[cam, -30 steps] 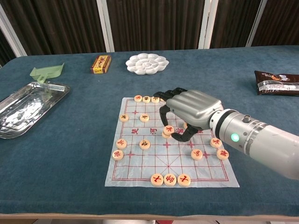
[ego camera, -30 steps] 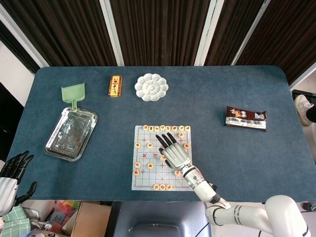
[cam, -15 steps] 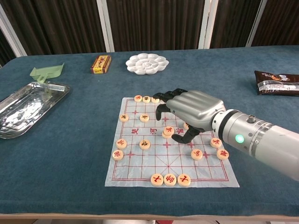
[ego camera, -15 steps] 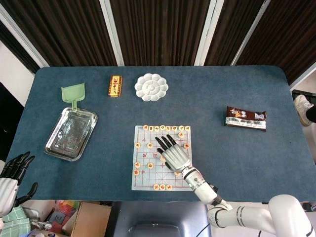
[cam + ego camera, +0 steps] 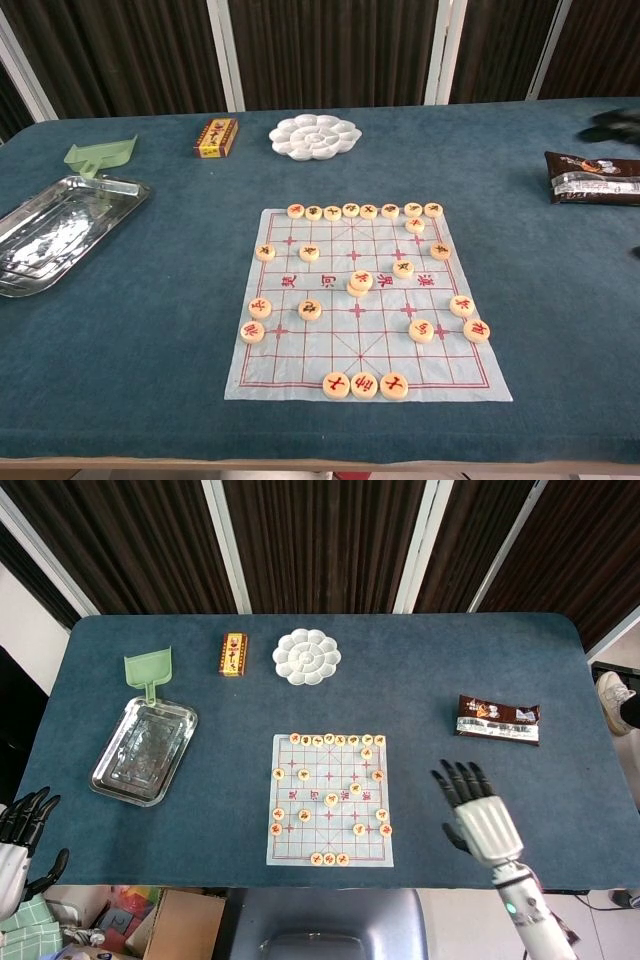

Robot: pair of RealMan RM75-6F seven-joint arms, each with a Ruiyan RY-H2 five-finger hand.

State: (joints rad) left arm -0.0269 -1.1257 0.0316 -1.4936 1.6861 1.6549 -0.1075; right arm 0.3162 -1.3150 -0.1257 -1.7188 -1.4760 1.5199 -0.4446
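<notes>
A paper chess board (image 5: 320, 825) (image 5: 330, 345) lies at the table's near middle with several round wooden pieces (image 5: 331, 800) (image 5: 358, 282) on it, one row along its far edge. My right hand (image 5: 472, 812) hovers over the blue cloth to the right of the board, fingers spread and holding nothing. In the chest view only its dark blurred fingertips (image 5: 615, 124) show at the right edge. My left hand (image 5: 20, 832) hangs off the table's near left corner, fingers apart and empty; the chest view does not show it.
A metal tray (image 5: 112, 772) (image 5: 25, 262) sits at the left, with a green scoop (image 5: 150, 670) (image 5: 100, 155) beyond it. At the back are a yellow-red box (image 5: 233, 654) (image 5: 216, 137) and a white flower-shaped palette (image 5: 307, 657) (image 5: 315, 136). A brown snack packet (image 5: 498, 718) (image 5: 595, 178) lies at the right.
My right hand has lifted off the middle of the board and swung away to the right, off the board. The pieces it covered now show. The left hand has barely moved.
</notes>
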